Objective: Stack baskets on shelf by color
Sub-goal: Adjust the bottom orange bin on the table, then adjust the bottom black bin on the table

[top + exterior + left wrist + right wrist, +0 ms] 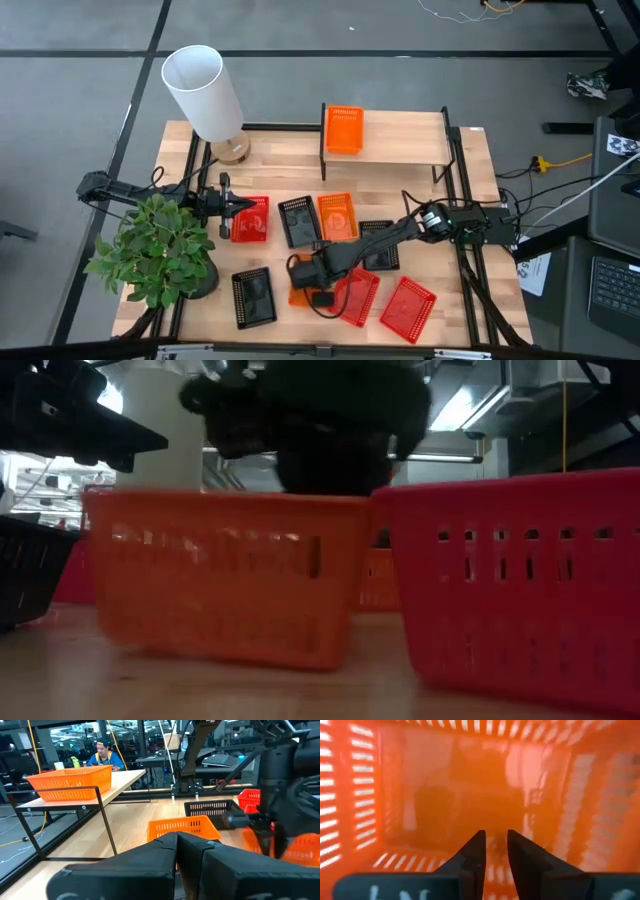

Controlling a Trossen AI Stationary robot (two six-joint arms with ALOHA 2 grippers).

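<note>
High view shows the right gripper near the wooden tabletop's front edge, over an orange plastic mesh basket. Its wrist view looks into that orange basket, the two dark fingers a narrow gap apart; whether they pinch a wall I cannot tell. Another orange basket sits on the low light-wood shelf at the back edge, at the shelf's left end. By the left edge, the left gripper is clenched, empty, beside a red mesh basket.

Orange basket on shelf
</note>
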